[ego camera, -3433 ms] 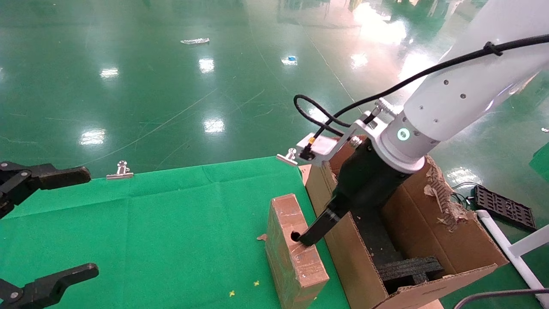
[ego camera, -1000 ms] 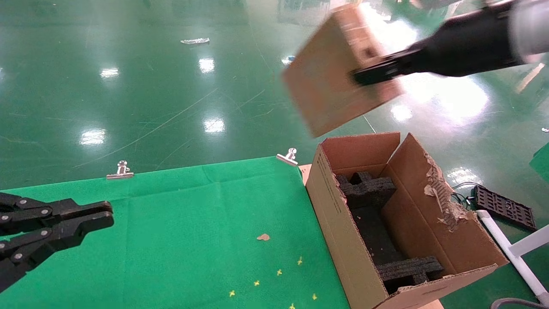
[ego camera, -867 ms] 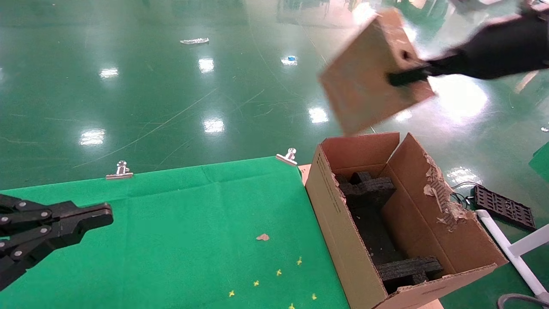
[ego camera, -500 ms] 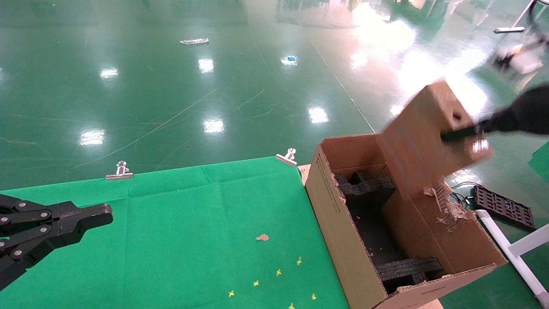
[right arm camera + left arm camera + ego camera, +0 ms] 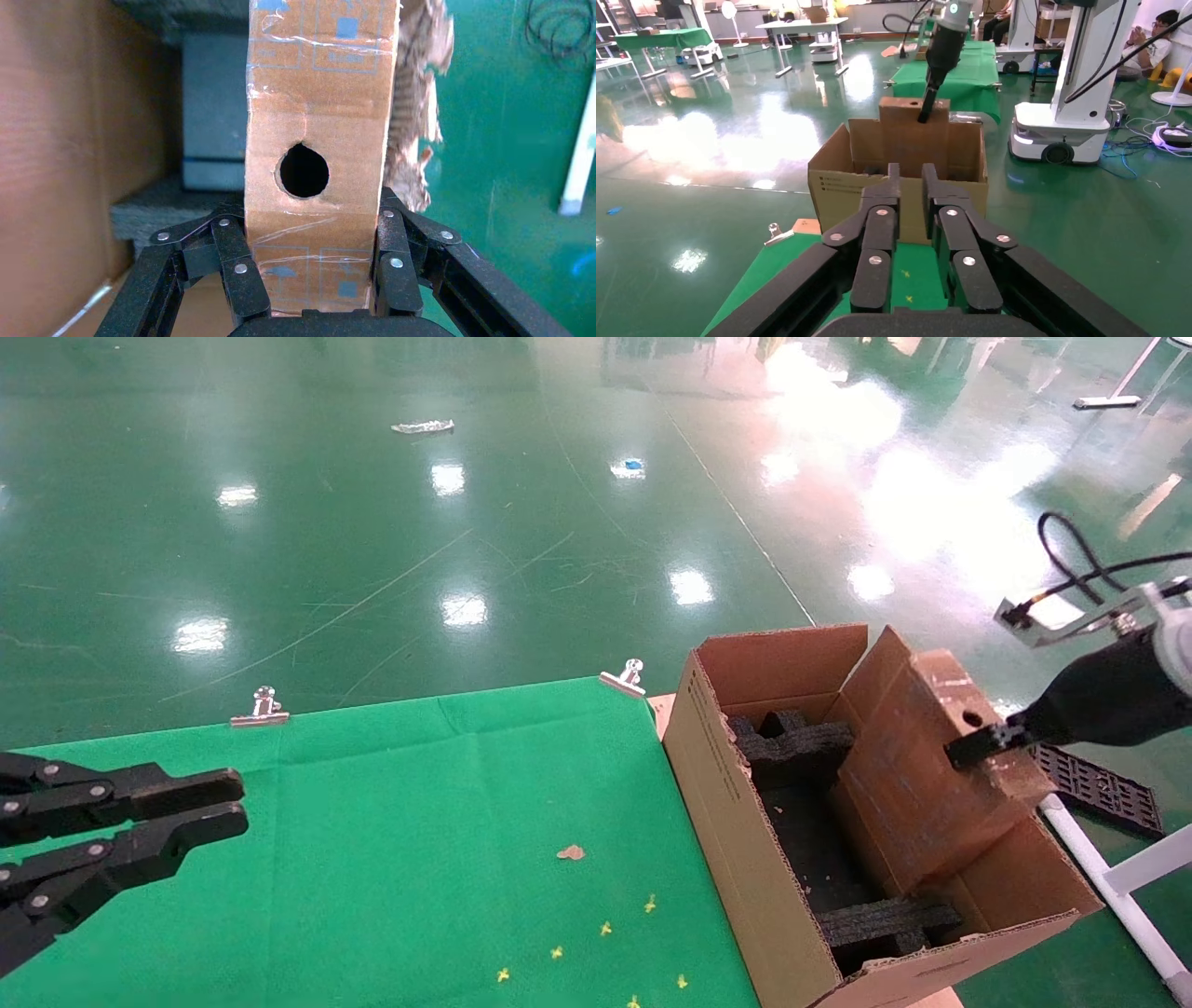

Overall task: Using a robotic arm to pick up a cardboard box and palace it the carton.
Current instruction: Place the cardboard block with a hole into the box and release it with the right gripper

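Overhead, one right gripper (image 5: 968, 747) clamps one cardboard box (image 5: 931, 775) inside one carton (image 5: 745, 822).

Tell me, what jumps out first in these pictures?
The right end effector clamps a small cardboard box with a round hole, lowering it tilted into the big torn carton beside the green table. Black foam blocks sit inside the carton. The left end effector hangs idle over the table.

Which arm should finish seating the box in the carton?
Right. Its end effector is already clamped on the cardboard box, which sits partly inside the carton, tilted against the right wall. The left end effector hangs over the green cloth, well away from the carton and holding nothing.
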`<control>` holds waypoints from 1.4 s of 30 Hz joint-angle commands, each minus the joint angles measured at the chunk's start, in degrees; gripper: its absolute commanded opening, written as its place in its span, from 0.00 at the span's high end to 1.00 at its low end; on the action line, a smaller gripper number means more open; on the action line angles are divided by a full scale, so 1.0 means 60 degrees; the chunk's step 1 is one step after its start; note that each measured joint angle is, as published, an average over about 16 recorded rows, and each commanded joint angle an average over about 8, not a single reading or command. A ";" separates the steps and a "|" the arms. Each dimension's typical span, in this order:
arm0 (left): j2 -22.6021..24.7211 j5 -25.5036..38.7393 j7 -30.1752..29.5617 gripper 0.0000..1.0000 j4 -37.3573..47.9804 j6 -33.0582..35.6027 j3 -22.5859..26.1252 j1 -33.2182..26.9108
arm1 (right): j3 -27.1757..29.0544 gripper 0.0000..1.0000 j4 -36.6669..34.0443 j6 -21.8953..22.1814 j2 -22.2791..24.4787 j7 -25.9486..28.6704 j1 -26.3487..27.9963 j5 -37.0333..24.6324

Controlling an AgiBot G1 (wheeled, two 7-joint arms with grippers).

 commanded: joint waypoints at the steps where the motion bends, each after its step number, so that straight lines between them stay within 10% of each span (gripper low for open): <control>1: 0.0000 -0.0001 0.0001 0.00 0.0000 -0.0001 0.0001 0.0000 | -0.0078 1.00 -0.0280 0.0032 -0.0134 -0.0031 -0.0156 -0.0054; 34: -0.0008 -0.0014 0.0010 0.00 0.0000 -0.0009 0.0020 -0.0004 | 0.0187 1.00 -0.3380 0.2513 -0.2011 -0.1100 -0.3772 0.1202; 42: -0.0010 -0.0017 0.0012 0.00 0.0000 -0.0010 0.0024 -0.0005 | 0.0392 0.12 -0.3863 0.2669 -0.2082 -0.1782 -0.4123 0.1568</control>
